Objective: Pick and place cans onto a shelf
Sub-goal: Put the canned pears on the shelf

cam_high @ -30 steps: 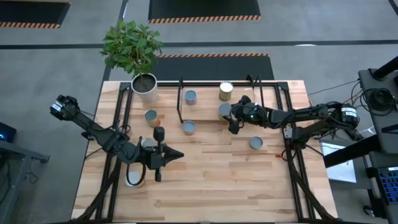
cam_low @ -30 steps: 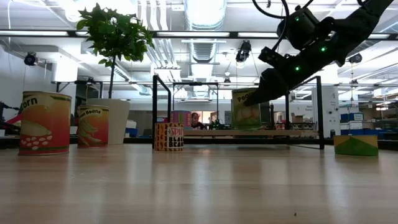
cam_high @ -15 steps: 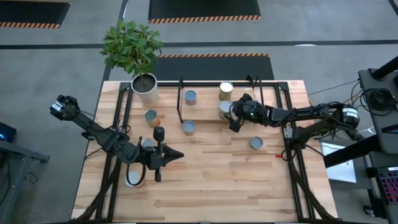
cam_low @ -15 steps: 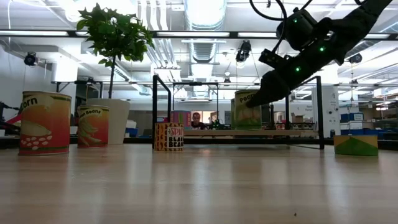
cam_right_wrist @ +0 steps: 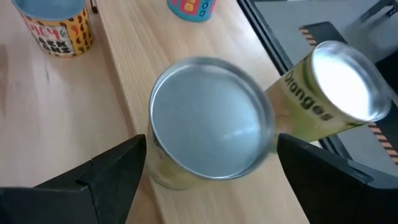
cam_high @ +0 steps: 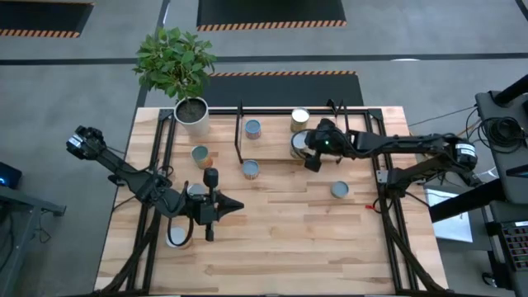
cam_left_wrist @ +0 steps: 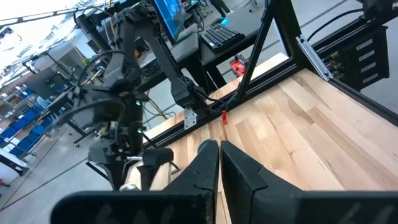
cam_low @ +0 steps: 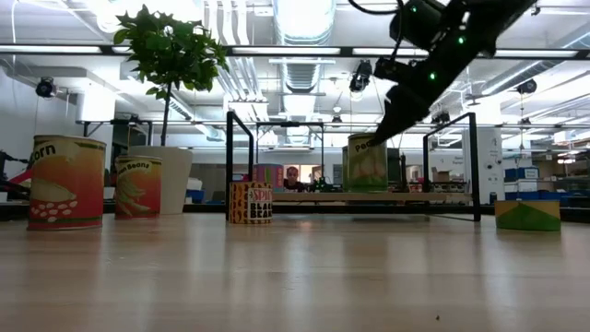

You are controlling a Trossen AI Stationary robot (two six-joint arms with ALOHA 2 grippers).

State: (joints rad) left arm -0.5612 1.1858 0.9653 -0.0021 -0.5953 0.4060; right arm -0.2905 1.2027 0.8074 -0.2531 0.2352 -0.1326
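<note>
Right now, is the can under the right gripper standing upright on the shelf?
Upright. The can stands level on the shelf board in the low view, and the right gripper is open, fingers clear of its sides.

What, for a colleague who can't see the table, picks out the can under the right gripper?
Find the shelf at the table's plant end. On its board, the can stands just below the open right gripper; like the Oranges can nearby, its label is green.
</note>
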